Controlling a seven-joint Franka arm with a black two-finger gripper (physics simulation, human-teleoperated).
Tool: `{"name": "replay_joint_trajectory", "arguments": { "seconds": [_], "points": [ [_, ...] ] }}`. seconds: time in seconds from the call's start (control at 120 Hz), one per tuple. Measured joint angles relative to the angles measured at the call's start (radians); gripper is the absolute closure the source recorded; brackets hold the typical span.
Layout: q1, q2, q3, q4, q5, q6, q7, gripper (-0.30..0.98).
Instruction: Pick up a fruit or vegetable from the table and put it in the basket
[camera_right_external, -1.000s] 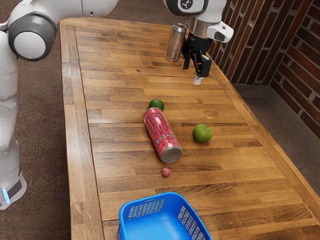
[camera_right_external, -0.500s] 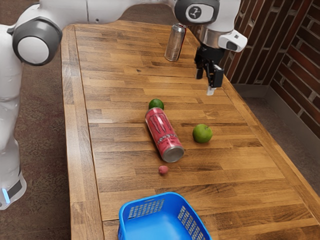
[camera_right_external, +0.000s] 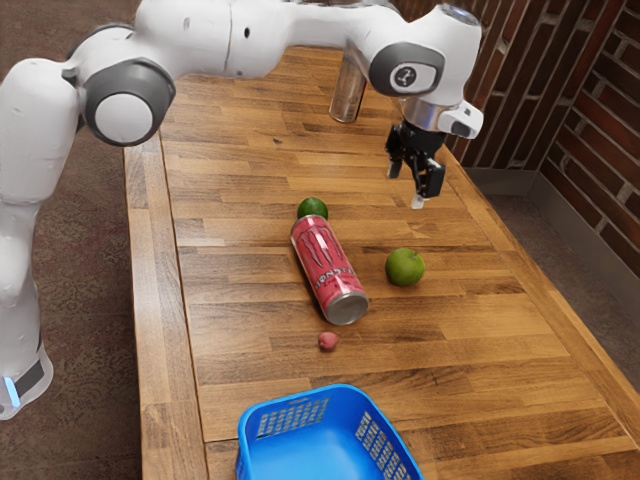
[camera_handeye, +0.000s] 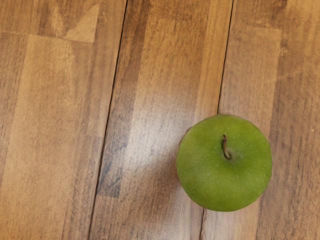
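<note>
My gripper (camera_right_external: 405, 187) hangs open above the table, beyond the green apple (camera_right_external: 405, 267) as the exterior view shows it, with nothing between its fingers. In the wrist view the apple (camera_handeye: 224, 163) stands upright on the wood, stem facing up. A dark green round fruit (camera_right_external: 313, 208) lies against the far end of a red can, partly hidden by it. The blue basket (camera_right_external: 345, 392) stands at the exterior view's lower edge; the part of its inside that shows holds nothing.
The red can (camera_right_external: 328, 270) lies on its side between the apple and the exterior view's left. A small reddish round thing (camera_right_external: 328, 341) rests between can and basket. Behind my arm stands a silver can (camera_right_external: 347, 92). A brick wall (camera_right_external: 590, 110) rises beyond the table's edge.
My gripper has moved toward the exterior view's right and down the view, nearer the apple. The red can has shifted slightly to the right, and the small reddish thing slightly left. My arm now partly covers the silver can.
</note>
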Motion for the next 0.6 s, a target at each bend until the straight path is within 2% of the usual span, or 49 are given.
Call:
{"name": "replay_joint_trajectory", "arguments": {
  "seconds": [0.158,0.6],
  "points": [
    [-0.011,0.044,-0.006,-0.007,-0.003,0.039,0.001,0.0],
    [-0.03,0.047,-0.007,-0.098,0.0,0.154,0.08,0.0]
  ]
}}
